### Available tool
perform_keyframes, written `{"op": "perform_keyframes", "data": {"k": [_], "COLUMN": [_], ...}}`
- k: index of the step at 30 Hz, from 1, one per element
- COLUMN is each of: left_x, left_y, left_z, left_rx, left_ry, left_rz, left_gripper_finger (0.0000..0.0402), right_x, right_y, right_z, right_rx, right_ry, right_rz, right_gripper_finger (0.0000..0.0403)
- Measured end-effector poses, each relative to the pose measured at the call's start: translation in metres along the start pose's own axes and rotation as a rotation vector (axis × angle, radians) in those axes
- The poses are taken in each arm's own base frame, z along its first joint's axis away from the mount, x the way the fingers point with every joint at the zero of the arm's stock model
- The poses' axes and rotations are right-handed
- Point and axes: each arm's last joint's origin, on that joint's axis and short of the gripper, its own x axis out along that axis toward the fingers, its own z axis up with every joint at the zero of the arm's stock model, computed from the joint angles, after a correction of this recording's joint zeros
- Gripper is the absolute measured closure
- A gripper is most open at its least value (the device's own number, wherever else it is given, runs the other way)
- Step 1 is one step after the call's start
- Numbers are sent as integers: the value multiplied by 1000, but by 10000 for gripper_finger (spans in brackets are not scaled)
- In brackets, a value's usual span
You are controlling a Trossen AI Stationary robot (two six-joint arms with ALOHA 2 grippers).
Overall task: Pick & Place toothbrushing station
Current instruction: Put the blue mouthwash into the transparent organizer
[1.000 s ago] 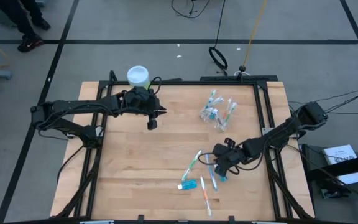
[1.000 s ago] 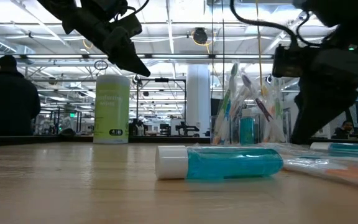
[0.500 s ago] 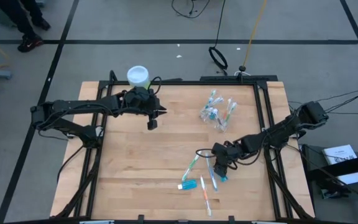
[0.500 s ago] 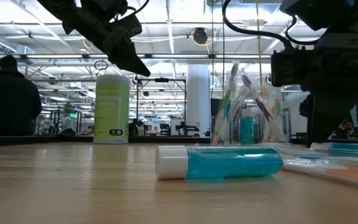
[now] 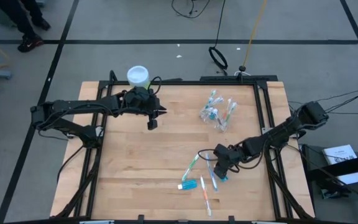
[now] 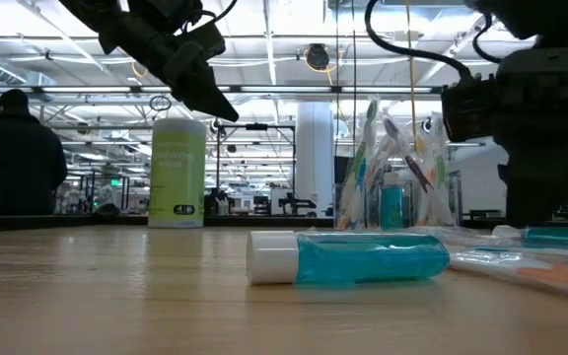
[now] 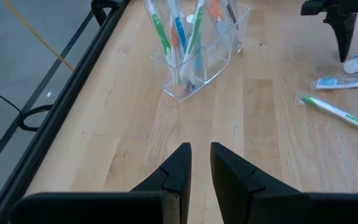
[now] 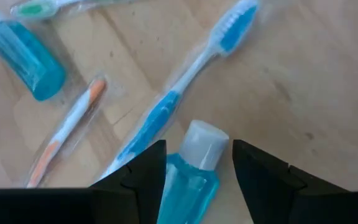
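Observation:
A clear plastic cup (image 5: 217, 115) stands upright at the far right of the table, holding several toothbrushes; it also shows in the left wrist view (image 7: 197, 56). Loose toothbrushes (image 5: 194, 163) and a blue toothpaste tube (image 5: 188, 185) lie flat near the front. My right gripper (image 8: 194, 165) is open and points down, its fingers on either side of a second blue tube with a white cap (image 8: 197, 162) that lies on the table. My left gripper (image 5: 152, 123) hangs above the far left of the table, shut to a narrow gap and empty.
A light-green canister with a white lid (image 5: 138, 76) stands at the table's far left edge. A blue toothbrush (image 8: 179, 93) and an orange one (image 8: 67, 130) lie close beside the right gripper. Bare wood lies at the left and middle (image 5: 142, 168). A person (image 6: 13, 158) stands beyond the table.
My right gripper has tipped to point more steeply down and shifted slightly toward the table's right edge, over the loose brushes and tube. The things on the table have kept still.

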Motion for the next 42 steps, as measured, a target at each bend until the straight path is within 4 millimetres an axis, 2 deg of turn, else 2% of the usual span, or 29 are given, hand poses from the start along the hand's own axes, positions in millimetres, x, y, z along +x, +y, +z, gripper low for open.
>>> {"op": "perform_keyframes", "data": {"k": [10,19,24,29,38,42], "left_x": [0,0,0,0,0,0], "left_y": [0,0,0,0,0,0], "left_z": [0,0,0,0,0,0], "left_rx": [-2,-2,-2,-2,0,1], "left_ry": [0,0,1,1,0,-1], "left_rz": [0,1,1,1,2,3], "left_gripper_finger": [334,334,334,334,334,334], "right_x": [2,12,15,15,15,15], "right_y": [-1,-23,-29,-26,-19,-21], "right_z": [-4,-18,-20,-19,-14,-10], "right_rx": [57,111,122,124,-55,-239], "right_ry": [-52,-59,-58,-60,-113,-137], "right_rz": [-4,-5,-3,35,111,94], "right_gripper_finger": [228,241,286,339,397,393]}}
